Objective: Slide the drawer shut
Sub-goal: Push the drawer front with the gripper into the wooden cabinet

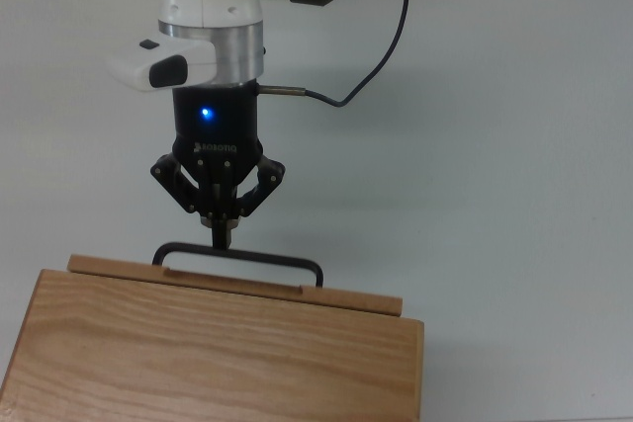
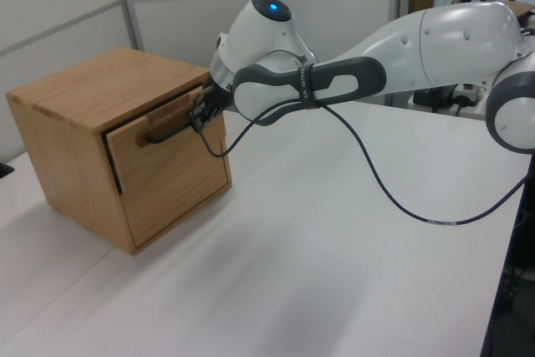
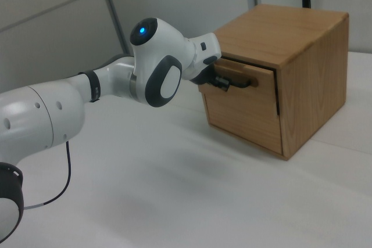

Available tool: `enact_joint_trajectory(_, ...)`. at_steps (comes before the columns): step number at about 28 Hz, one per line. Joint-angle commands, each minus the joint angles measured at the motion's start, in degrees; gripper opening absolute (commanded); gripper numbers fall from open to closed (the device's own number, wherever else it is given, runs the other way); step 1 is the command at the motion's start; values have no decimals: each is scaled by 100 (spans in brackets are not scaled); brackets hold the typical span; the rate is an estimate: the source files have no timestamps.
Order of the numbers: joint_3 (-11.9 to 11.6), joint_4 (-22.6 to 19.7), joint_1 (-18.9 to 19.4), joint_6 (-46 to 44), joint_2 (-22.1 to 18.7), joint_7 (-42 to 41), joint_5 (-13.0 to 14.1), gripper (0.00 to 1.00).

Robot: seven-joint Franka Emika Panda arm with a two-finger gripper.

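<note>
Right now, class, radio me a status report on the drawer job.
End effector shut, tip at the black handle. Drawer almost fully in, front nearly flush with cabinet. Nothing in the way.

White rounded arm shells with dark grey joint bands; black hand housing with white lettering and a lit blue lamp; black cable looping from the wrist.

Pine drawer nearly shut, front slightly proud.

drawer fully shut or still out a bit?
Nearly shut, not flush. The drawer front panel still stands slightly proud of the cabinet in the left view, with a dark gap along its edge; no interior shows in the top view.
</note>
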Motion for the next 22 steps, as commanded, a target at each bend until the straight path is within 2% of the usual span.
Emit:
enact_joint_trajectory(1, -87, 94, 36, 417, 52, 14, -24, 0)
enact_joint_trajectory(11, -87, 68, 36, 944, 246, 5, -59, 0)
enact_joint_trajectory(18, -87, 59, 36, 874, 184, 22, -33, 0)
enact_joint_trajectory(22, -78, 6, 19, 419, 96, 31, -24, 0)
